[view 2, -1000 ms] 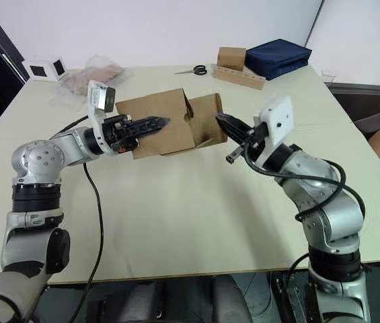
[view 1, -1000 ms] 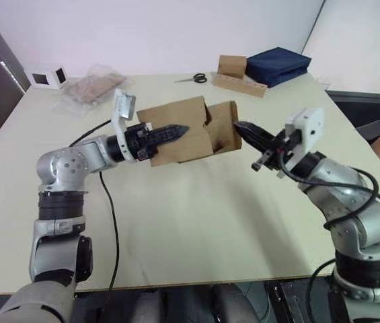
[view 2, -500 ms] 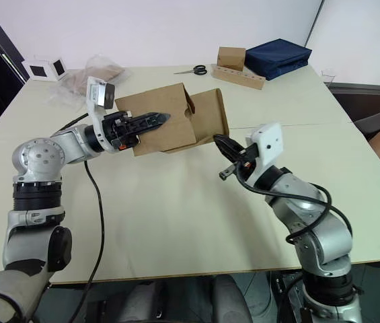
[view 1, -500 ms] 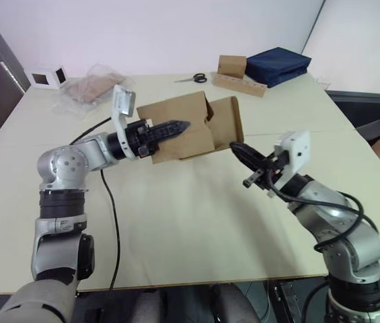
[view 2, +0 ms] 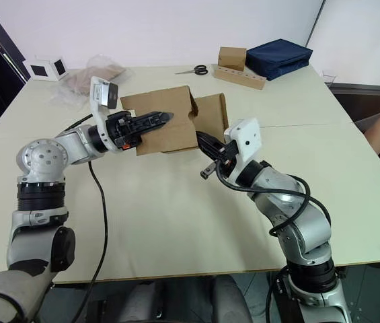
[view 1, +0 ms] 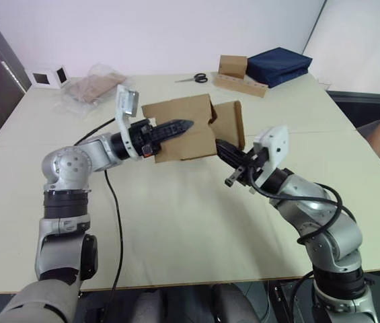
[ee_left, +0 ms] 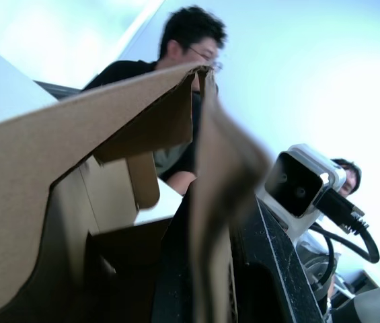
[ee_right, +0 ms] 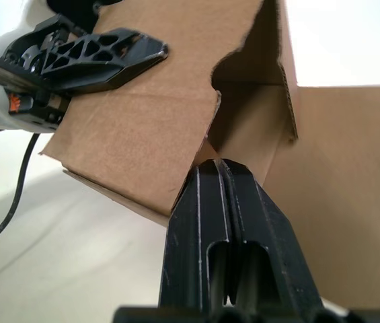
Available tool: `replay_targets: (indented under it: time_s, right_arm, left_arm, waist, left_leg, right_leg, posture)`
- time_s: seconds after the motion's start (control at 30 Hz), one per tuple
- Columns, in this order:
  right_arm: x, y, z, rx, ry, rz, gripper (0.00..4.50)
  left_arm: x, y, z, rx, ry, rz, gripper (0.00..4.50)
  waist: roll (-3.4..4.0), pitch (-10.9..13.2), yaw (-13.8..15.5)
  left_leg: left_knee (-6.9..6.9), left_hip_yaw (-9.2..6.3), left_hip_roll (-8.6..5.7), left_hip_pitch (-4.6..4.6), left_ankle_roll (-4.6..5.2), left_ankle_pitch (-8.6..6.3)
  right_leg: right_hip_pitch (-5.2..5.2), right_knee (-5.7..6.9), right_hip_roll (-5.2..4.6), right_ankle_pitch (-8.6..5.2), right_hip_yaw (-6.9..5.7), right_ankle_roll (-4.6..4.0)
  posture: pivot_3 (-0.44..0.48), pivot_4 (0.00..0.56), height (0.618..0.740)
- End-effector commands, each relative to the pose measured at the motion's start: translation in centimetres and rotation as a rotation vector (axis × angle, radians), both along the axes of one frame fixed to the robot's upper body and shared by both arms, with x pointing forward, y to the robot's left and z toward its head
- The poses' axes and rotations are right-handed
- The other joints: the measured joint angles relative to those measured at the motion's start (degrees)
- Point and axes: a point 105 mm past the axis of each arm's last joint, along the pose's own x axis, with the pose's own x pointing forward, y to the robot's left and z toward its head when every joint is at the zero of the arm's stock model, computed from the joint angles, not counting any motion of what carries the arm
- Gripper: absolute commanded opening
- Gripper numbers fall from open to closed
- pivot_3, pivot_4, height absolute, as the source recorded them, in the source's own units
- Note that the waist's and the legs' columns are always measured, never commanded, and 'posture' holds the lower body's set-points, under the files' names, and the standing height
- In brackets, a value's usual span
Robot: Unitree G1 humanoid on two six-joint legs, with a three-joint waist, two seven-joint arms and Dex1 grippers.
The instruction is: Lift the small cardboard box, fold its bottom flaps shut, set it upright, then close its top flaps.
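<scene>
Aloft, small cardboard box in left pincer's clamp; closed right pincer at flaps.

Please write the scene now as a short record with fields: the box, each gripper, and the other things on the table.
box: small cardboard box, held above the table, on its side, flaps at its right end open
left gripper: left gripper shut on a side wall of the box
right gripper: right gripper shut, tips at the notch between two open flaps
far side of table: scissors, blue bag, smaller brown box on a cardboard strip, white cube, plastic bag
</scene>
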Motion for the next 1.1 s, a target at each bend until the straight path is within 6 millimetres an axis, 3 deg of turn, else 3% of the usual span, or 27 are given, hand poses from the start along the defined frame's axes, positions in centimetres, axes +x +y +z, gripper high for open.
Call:
replay_targets:
  time_s: [0.03, 0.33, 0.6, 0.73, 0.87, 1.0, 1.1]
  right_arm:
    - [-0.8, 1.0, 0.8, -0.013, -0.046, 0.067, 0.00]
    - [-0.7, -0.4, 1.5, -0.028, -0.062, 0.036, 0.00]
    - [-1.1, -5.3, 3.5, 0.033, 0.005, 0.026, 0.00]
    - [-0.8, -8.0, 4.3, 0.176, 0.081, 0.027, 0.00]
    - [0.5, -10.2, 3.7, 0.270, 0.137, -0.028, 0.00]
    - [1.2, -10.5, 2.6, 0.297, 0.197, -0.023, 1.06]
    - [2.3, -10.5, 2.0, 0.296, 0.204, -0.059, 2.31]
  left_arm:
    - [-1.0, -0.3, 1.8, -0.048, -0.059, -0.042, 0.06]
    - [-1.4, 0.3, 1.4, -0.026, -0.048, -0.051, 0.06]
    - [-1.0, 1.1, 1.8, -0.013, -0.073, -0.041, 0.06]
    - [-1.0, 0.9, 1.9, -0.016, -0.078, -0.051, 0.06]
    - [-1.4, 0.7, 2.1, -0.024, -0.076, -0.083, 0.06]
    - [-2.0, 0.5, 2.1, -0.016, -0.071, -0.116, 0.00]
    - [-2.4, 0.4, 2.1, -0.023, -0.054, -0.143, 0.00]
  waist:
    - [0.00, 0.00, 0.00]
    - [0.00, 0.00, 0.01]
    - [0.00, 0.00, 0.19]
    - [-0.01, 0.01, 0.09]
    - [-0.01, 0.01, 0.06]
    - [0.00, 0.01, 0.00]
    - [-0.01, 0.01, -0.01]
  left_leg:
    - [0.00, 0.00, 0.00, 0.00, 0.00, 0.00]
    - [0.00, 0.00, 0.00, 0.00, 0.00, 0.00]
    - [0.00, 0.00, -0.01, 0.00, 0.01, 0.00]
    - [0.00, 0.00, 0.00, 0.00, 0.02, -0.01]
    - [0.00, 0.02, 0.00, 0.00, 0.03, -0.02]
    - [0.00, 0.02, 0.00, 0.00, 0.03, -0.02]
    - [0.00, 0.03, 0.00, 0.00, 0.03, -0.02]
  right_leg:
    - [0.00, 0.00, 0.00, 0.00, 0.00, 0.00]
    - [0.00, 0.00, 0.00, 0.00, 0.00, 0.00]
    - [0.03, -0.03, -0.02, 0.00, 0.00, 0.00]
    - [0.04, -0.03, 0.01, 0.00, -0.01, 0.00]
    - [0.04, -0.03, 0.00, 0.00, 0.00, 0.00]
    - [0.03, -0.03, 0.00, 0.00, 0.00, 0.00]
    - [0.03, -0.03, 0.00, 0.00, 0.01, 0.00]
  posture:
    - [0.000, 0.150, 0.740]
    - [0.000, 0.150, 0.740]
    - [0.000, 0.150, 0.740]
    - [0.000, 0.150, 0.740]
    - [0.000, 0.150, 0.740]
    - [0.000, 0.150, 0.740]
    - [0.000, 0.150, 0.740]
